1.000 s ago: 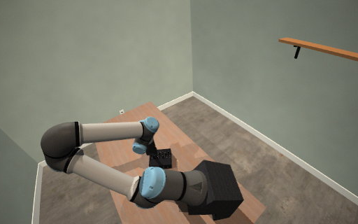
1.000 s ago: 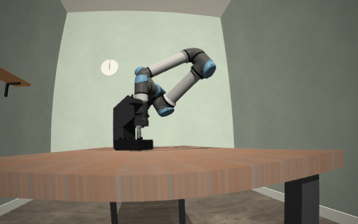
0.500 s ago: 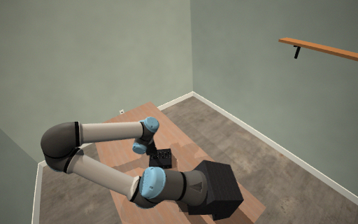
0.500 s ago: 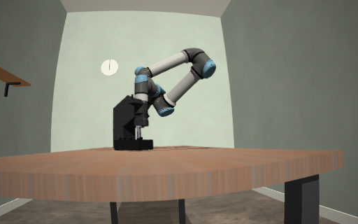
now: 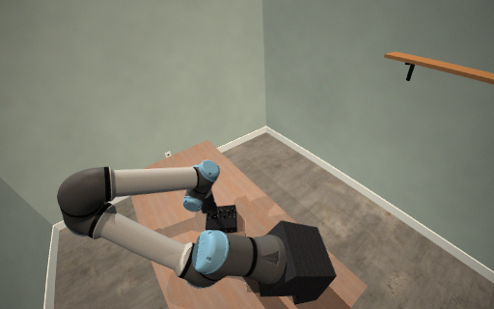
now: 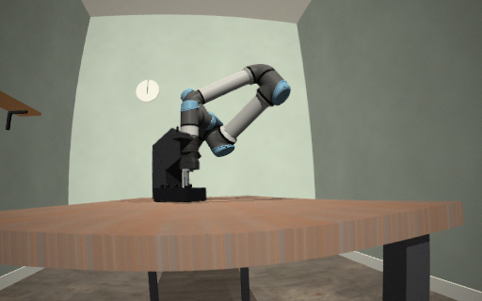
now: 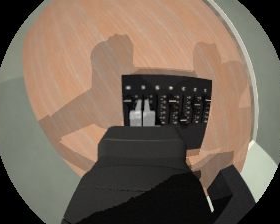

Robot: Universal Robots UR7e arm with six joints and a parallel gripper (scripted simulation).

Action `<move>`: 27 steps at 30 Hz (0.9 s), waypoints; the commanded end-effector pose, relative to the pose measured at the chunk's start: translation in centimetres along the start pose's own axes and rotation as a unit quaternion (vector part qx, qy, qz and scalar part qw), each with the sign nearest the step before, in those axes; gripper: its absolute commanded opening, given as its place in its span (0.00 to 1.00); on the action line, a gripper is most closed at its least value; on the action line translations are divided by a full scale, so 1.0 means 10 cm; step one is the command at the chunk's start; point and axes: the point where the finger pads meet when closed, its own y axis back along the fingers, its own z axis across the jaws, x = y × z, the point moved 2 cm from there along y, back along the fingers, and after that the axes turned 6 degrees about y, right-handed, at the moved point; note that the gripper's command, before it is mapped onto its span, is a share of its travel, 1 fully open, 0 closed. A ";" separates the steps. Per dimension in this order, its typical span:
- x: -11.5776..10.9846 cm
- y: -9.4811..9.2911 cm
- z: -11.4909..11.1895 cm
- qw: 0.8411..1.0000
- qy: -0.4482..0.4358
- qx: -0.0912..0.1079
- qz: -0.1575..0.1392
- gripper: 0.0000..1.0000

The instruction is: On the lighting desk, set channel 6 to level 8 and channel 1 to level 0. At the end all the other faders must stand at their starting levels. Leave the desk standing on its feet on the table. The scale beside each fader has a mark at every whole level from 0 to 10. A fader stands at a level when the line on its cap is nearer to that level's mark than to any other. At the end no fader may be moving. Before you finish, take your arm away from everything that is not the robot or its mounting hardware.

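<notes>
The lighting desk (image 5: 222, 217) is a small black box with several faders, standing flat on the wooden table. It shows in the wrist view (image 7: 167, 104) and low on the table in the exterior view (image 6: 181, 193). My gripper (image 7: 143, 106) is nearly shut, its pale fingertips a narrow gap apart over the left end of the desk, at the leftmost fader slots. In the exterior view the fingers (image 6: 185, 181) point straight down just above the desk. The fader caps are too small to read against the scales.
The robot's black pedestal (image 5: 301, 261) stands on the table right beside the desk. The table edge (image 6: 209, 235) is far from the desk. A wall shelf (image 5: 451, 72) hangs well away.
</notes>
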 end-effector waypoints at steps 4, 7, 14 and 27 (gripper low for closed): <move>0.01 0.00 0.00 1.000 0.000 0.000 0.000 0.00; 0.01 0.03 0.00 1.000 0.000 0.000 0.000 0.00; 0.01 0.14 0.00 1.000 0.000 0.000 0.000 0.00; 0.01 0.40 0.00 1.000 0.000 0.000 0.000 0.00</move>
